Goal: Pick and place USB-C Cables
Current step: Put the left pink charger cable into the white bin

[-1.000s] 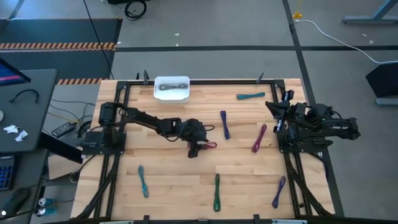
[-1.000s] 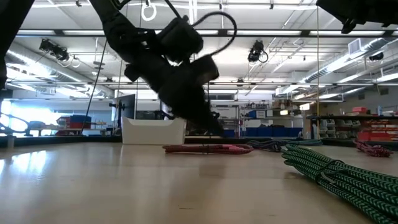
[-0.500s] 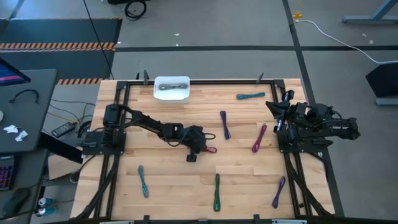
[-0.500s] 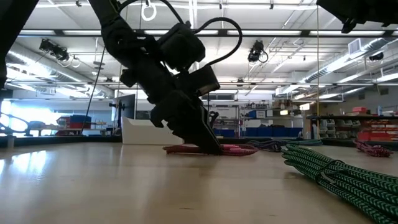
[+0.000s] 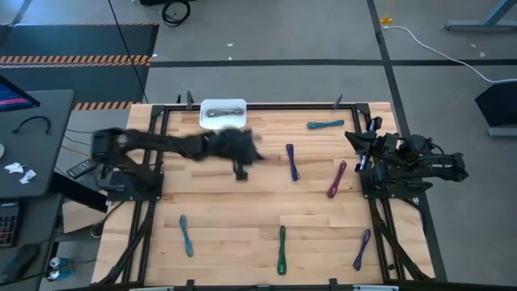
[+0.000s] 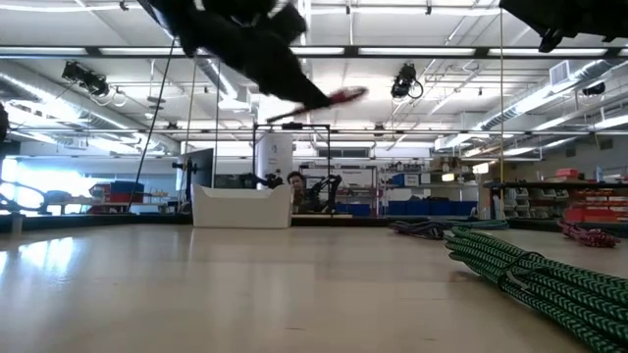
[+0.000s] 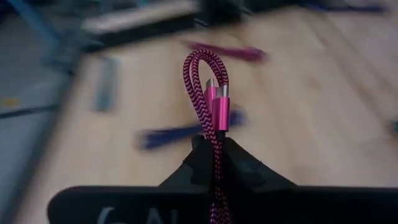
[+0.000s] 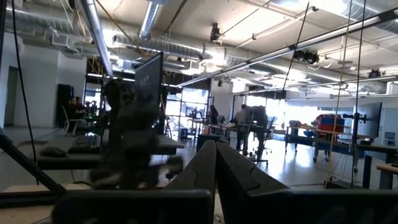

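bright overhead lighting; left arm [image 5: 186, 145] smeared with motion blur.

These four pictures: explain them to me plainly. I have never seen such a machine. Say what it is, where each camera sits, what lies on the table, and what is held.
Two robot arms work at a wooden table. One camera looks down from above, one sits at table-top height, and one rides each wrist. Short coloured USB-C cables lie scattered on the wood, and a white bin stands at the far edge. The left gripper is shut on a magenta cable, lifted off the table. The right gripper waits shut at its side, holding nothing.
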